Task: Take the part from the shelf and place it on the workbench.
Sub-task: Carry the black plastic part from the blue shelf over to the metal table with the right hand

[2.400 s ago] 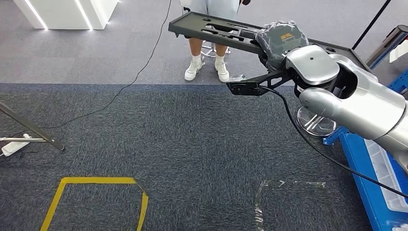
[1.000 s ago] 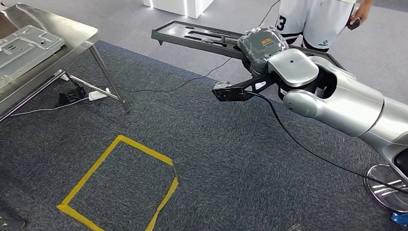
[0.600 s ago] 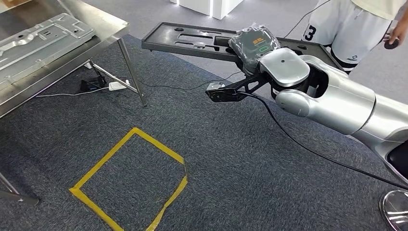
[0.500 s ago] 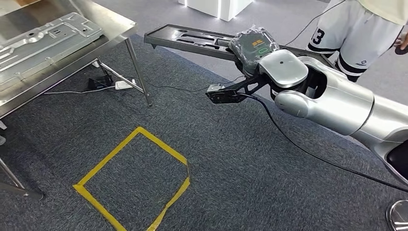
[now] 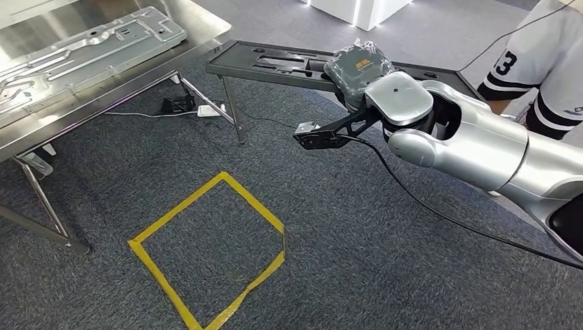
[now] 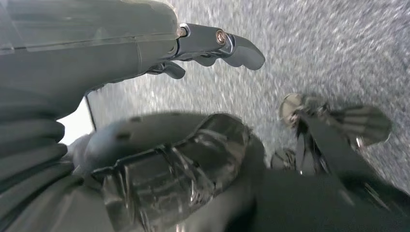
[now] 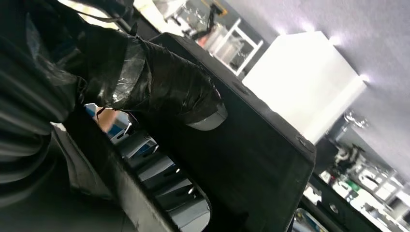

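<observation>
My right hand (image 5: 357,65), wrapped in a grey cover, grips a long flat black part (image 5: 275,58) with cut-outs and holds it level above the carpet. In the right wrist view the taped thumb (image 7: 159,82) presses on the part's black face (image 7: 256,164). The part's far end reaches the corner of the steel workbench (image 5: 199,38) at the upper left. My left hand (image 6: 193,96) hangs over the carpet with its fingers apart and nothing in it.
A silver pressed-metal panel (image 5: 89,48) lies on the workbench. Bench legs (image 5: 230,113), a power strip (image 5: 206,110) and cables are below it. A yellow tape square (image 5: 206,247) marks the carpet. A person in white shorts (image 5: 543,69) stands at the right.
The whole view has swung left: the workbench has come further into the picture and the person has slid to the right edge. My right hand still holds the black part.
</observation>
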Robot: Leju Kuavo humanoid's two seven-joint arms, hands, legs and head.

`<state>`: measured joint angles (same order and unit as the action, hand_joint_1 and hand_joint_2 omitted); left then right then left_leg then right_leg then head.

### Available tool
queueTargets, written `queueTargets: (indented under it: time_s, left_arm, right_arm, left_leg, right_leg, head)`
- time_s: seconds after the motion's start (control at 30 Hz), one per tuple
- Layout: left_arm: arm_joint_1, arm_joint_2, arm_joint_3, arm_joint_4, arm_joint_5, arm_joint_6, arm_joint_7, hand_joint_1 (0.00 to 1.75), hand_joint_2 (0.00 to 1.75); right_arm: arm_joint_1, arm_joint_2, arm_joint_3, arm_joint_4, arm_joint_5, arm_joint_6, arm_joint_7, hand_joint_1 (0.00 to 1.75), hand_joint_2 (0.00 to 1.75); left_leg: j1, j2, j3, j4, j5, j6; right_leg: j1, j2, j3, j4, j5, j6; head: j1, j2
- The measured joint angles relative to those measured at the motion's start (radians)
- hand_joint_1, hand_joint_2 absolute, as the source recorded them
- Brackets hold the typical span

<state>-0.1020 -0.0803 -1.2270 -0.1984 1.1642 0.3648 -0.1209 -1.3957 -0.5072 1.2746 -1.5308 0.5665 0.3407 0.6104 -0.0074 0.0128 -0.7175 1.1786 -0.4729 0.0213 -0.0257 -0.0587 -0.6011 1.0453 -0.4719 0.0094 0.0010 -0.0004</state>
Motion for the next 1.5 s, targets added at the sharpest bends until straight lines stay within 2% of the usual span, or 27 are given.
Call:
queueTargets:
  time_s: [0.07, 0.1, 0.17, 0.2, 0.27, 0.33, 0.4, 0.43, 0.47, 0.53, 0.6, 0.67, 0.73, 0.83, 0.9, 0.93, 0.97, 1.03, 1.1, 1.13, 1.2, 1.27, 1.33, 1.4, 1.43, 1.47, 1.5]
  left_arm:
    - [0.0, 0.0, 0.016, 0.0, 0.004, -0.008, -0.002, 0.0, 1.75]
    - [0.0, 0.0, 0.022, 0.0, 0.006, -0.01, -0.002, 0.0, 1.75]
    - [0.001, 0.0, 0.033, 0.0, 0.006, -0.013, -0.002, 0.0, 1.75]
    - [0.003, -0.001, 0.037, 0.0, 0.006, -0.013, -0.002, 0.0, 1.75]
    - [0.003, -0.002, 0.045, 0.0, 0.006, -0.013, -0.002, 0.0, 1.75]
    - [0.001, -0.004, 0.05, 0.0, 0.006, -0.013, -0.002, 0.0, 1.75]
    - [0.0, -0.004, 0.052, 0.0, 0.006, -0.014, -0.002, 0.0, 1.75]
    - [0.001, -0.004, 0.053, 0.0, 0.006, -0.014, -0.002, 0.0, 1.75]
    - [0.001, -0.005, 0.054, 0.0, 0.006, -0.014, -0.002, 0.0, 1.75]
    - [0.002, -0.005, 0.055, 0.0, 0.006, -0.014, -0.002, 0.0, 1.75]
    - [0.002, -0.005, 0.056, 0.0, 0.006, -0.014, -0.002, 0.0, 1.75]
    - [0.004, -0.005, 0.058, 0.0, 0.006, -0.014, -0.002, 0.0, 1.75]
    - [0.007, -0.004, 0.061, 0.0, 0.007, -0.014, -0.002, 0.0, 1.75]
    - [0.006, -0.004, 0.067, 0.0, 0.007, -0.013, -0.003, 0.0, 1.75]
    - [0.004, -0.004, 0.07, 0.0, 0.007, -0.013, -0.003, 0.0, 1.75]
    - [0.003, -0.003, 0.071, 0.0, 0.007, -0.013, -0.003, 0.0, 1.75]
    - [0.003, -0.003, 0.071, 0.0, 0.007, -0.013, -0.003, 0.0, 1.75]
    - [0.003, -0.003, 0.072, 0.0, 0.007, -0.013, -0.003, 0.0, 1.75]
    - [0.003, -0.003, 0.072, 0.0, 0.007, -0.013, -0.003, 0.0, 1.75]
    - [0.003, -0.003, 0.072, 0.0, 0.007, -0.014, -0.003, 0.0, 1.75]
    - [0.005, -0.004, 0.072, 0.0, 0.007, -0.015, -0.003, 0.0, 1.75]
    - [0.005, -0.004, 0.073, 0.0, 0.007, -0.015, -0.003, 0.0, 1.75]
    - [0.002, -0.005, 0.073, 0.0, 0.004, -0.021, -0.004, 0.0, 1.75]
    - [0.002, -0.009, 0.072, 0.0, -0.014, -0.074, -0.013, 0.0, 1.75]
    - [0.002, -0.012, 0.072, 0.0, -0.027, -0.11, -0.019, 0.0, 1.75]
    - [0.003, -0.016, 0.071, 0.001, -0.037, -0.141, -0.024, 0.0, 1.75]
    - [0.003, -0.019, 0.071, 0.001, -0.043, -0.158, -0.027, 0.0, 1.75]
  right_arm:
    - [-0.005, 0.001, 0.0, 0.0, 0.0, 0.0, 0.0, 1.75, 1.75]
    - [-0.006, 0.002, 0.0, 0.001, 0.0, 0.0, 0.0, 1.75, 1.75]
    - [-0.008, 0.005, 0.001, 0.001, 0.0, 0.0, 0.0, 1.75, 1.75]
    - [-0.009, 0.007, 0.001, 0.001, 0.0, 0.0, 0.0, 1.75, 1.75]
    - [-0.011, 0.008, 0.001, 0.002, 0.0, -0.001, 0.0, 1.75, 1.75]
    - [-0.012, 0.008, 0.002, 0.002, 0.0, -0.002, 0.0, 1.75, 1.75]
    - [-0.011, 0.007, 0.005, 0.002, 0.0, -0.002, 0.0, 1.75, 1.75]
    - [-0.011, 0.007, 0.007, 0.003, 0.0, -0.002, 0.0, 1.75, 1.75]
    - [-0.011, 0.007, 0.008, 0.003, 0.0, -0.002, 0.0, 1.75, 1.75]
    - [-0.012, 0.007, 0.008, 0.003, 0.0, -0.003, 0.0, 1.75, 1.75]
    - [-0.012, 0.007, 0.008, 0.004, 0.0, -0.003, 0.0, 1.75, 1.75]
    - [-0.013, 0.008, 0.009, 0.005, 0.0, -0.003, 0.0, 1.75, 1.75]
    - [-0.013, 0.011, 0.009, 0.006, 0.0, -0.004, 0.0, 1.75, 1.75]
    - [-0.014, 0.012, 0.009, 0.007, 0.0, -0.004, 0.0, 1.75, 1.75]
    - [-0.014, 0.013, 0.009, 0.007, 0.0, -0.004, 0.0, 1.75, 1.75]
    - [-0.014, 0.013, 0.009, 0.007, 0.0, -0.004, 0.0, 1.75, 1.75]
    - [-0.014, 0.013, 0.01, 0.007, 0.0, -0.004, 0.0, 1.75, 1.75]
    - [-0.015, 0.013, 0.01, 0.007, 0.0, -0.004, 0.0, 1.75, 1.75]
    - [-0.016, 0.013, 0.01, 0.008, 0.0, -0.004, 0.0, 1.75, 1.75]
    - [-0.016, 0.013, 0.01, 0.008, 0.0, -0.004, 0.0, 1.75, 1.75]
    - [-0.017, 0.013, 0.01, 0.008, 0.0, -0.004, 0.0, 1.75, 1.75]
    - [-0.018, 0.015, 0.009, 0.008, 0.0, -0.004, 0.0, 1.75, 1.75]
    - [-0.018, 0.015, 0.009, 0.008, 0.0, -0.005, 0.0, 1.75, 1.75]
    - [-0.015, 0.015, 0.01, 0.009, -0.002, -0.006, -0.004, 1.75, 1.75]
    - [-0.012, 0.015, 0.01, 0.009, -0.003, -0.006, -0.007, 1.75, 1.75]
    - [-0.011, 0.017, 0.011, 0.01, -0.004, -0.005, -0.009, 1.75, 1.75]
    - [-0.011, 0.02, 0.012, 0.01, -0.005, -0.003, -0.01, 1.75, 1.75]
  left_leg:
    - [-0.014, 0.04, 0.055, -0.106, 0.034, 0.013]
    - [-0.02, 0.051, 0.065, -0.129, 0.035, 0.016]
    - [-0.022, 0.034, 0.07, -0.139, 0.035, 0.021]
    - [-0.019, 0.023, 0.075, -0.147, 0.038, 0.024]
    - [-0.012, 0.004, 0.089, -0.163, 0.043, 0.035]
    - [-0.01, -0.017, 0.095, -0.168, 0.045, 0.044]
    - [-0.01, -0.042, 0.096, -0.166, 0.043, 0.047]
    - [-0.01, -0.056, 0.097, -0.163, 0.041, 0.046]
    - [-0.009, -0.07, 0.098, -0.158, 0.037, 0.044]
    - [-0.008, -0.095, 0.095, -0.145, 0.028, 0.036]
    - [-0.005, -0.116, 0.084, -0.134, 0.023, 0.026]
    - [-0.001, -0.138, 0.076, -0.133, 0.026, 0.015]
    - [-0.003, -0.123, 0.069, -0.122, 0.017, 0.003]
    - [0.0, -0.044, 0.005, 0.01, -0.049, -0.017]
    - [0.008, -0.028, -0.048, 0.105, -0.073, -0.025]
    - [0.011, -0.025, -0.055, 0.109, -0.061, -0.027]
    - [0.013, -0.02, -0.041, 0.076, -0.033, -0.028]
    - [0.01, 0.014, 0.022, -0.049, 0.029, -0.026]
    - [-0.001, 0.046, 0.064, -0.133, 0.05, -0.017]
    - [-0.005, 0.049, 0.067, -0.142, 0.045, -0.012]
    - [-0.004, 0.03, 0.07, -0.151, 0.047, 0.001]
    - [0.001, 0.009, 0.079, -0.162, 0.051, 0.016]
    - [0.002, -0.008, 0.085, -0.167, 0.051, 0.028]
    - [0.0, -0.027, 0.086, -0.165, 0.049, 0.035]
    - [-0.001, -0.036, 0.087, -0.164, 0.047, 0.036]
    - [-0.002, -0.045, 0.088, -0.161, 0.045, 0.036]
    - [-0.002, -0.051, 0.09, -0.157, 0.041, 0.035]
  right_leg:
    - [0.006, -0.02, 0.008, -0.003, -0.006, 0.005]
    - [0.009, -0.03, 0.01, -0.005, -0.008, 0.009]
    - [0.013, -0.049, 0.017, -0.012, -0.01, 0.018]
    - [0.012, -0.043, 0.02, -0.01, -0.015, 0.023]
    - [0.009, 0.0, 0.001, 0.04, -0.047, 0.028]
    - [0.007, 0.045, -0.062, 0.161, -0.098, 0.029]
    - [0.007, 0.056, -0.121, 0.248, -0.11, 0.032]
    - [0.006, 0.058, -0.128, 0.242, -0.089, 0.033]
    - [0.005, 0.061, -0.117, 0.2, -0.052, 0.033]
    - [-0.001, 0.095, -0.07, 0.076, 0.014, 0.034]
    - [-0.004, 0.128, -0.041, 0.009, 0.03, 0.032]
    - [-0.004, 0.12, -0.034, -0.001, 0.024, 0.024]
    - [-0.007, 0.097, -0.023, -0.011, 0.025, 0.013]
    - [-0.01, 0.061, -0.007, -0.02, 0.022, 0.001]
    - [-0.01, 0.037, -0.002, -0.02, 0.017, 0.0]
    - [-0.011, 0.025, 0.0, -0.019, 0.014, 0.001]
    - [-0.011, 0.015, 0.004, -0.019, 0.01, 0.004]
    - [-0.01, -0.005, 0.014, -0.02, 0.003, 0.011]
    - [-0.004, -0.023, 0.022, -0.022, -0.004, 0.02]
    - [0.001, -0.032, 0.025, -0.025, -0.005, 0.025]
    - [0.002, -0.046, 0.032, -0.029, -0.01, 0.036]
    - [-0.002, -0.016, 0.021, 0.005, -0.037, 0.042]
    - [-0.001, 0.035, -0.035, 0.118, -0.091, 0.04]
    - [0.002, 0.054, -0.106, 0.236, -0.124, 0.038]
    - [0.004, 0.056, -0.124, 0.252, -0.114, 0.036]
    - [0.005, 0.057, -0.124, 0.231, -0.086, 0.034]
    - [0.006, 0.058, -0.106, 0.176, -0.045, 0.031]
  head:
    - [0.0, 0.0]
    - [0.001, 0.0]
    - [0.001, 0.0]
    - [0.002, 0.0]
    - [0.003, 0.0]
    - [0.004, 0.0]
    - [0.005, 0.0]
    - [0.005, 0.0]
    - [0.005, 0.0]
    - [0.006, 0.0]
    - [0.005, 0.0]
    - [0.005, 0.0]
    - [0.003, 0.0]
    - [-0.006, 0.0]
    - [-0.006, 0.0]
    - [-0.007, 0.0]
    - [-0.007, 0.0]
    - [-0.007, 0.0]
    - [-0.005, 0.0]
    - [-0.005, 0.0]
    - [-0.004, 0.0]
    - [-0.002, 0.0]
    - [0.004, 0.0]
    - [0.007, 0.0]
    - [0.008, 0.0]
    - [0.008, 0.0]
    - [0.008, 0.0]
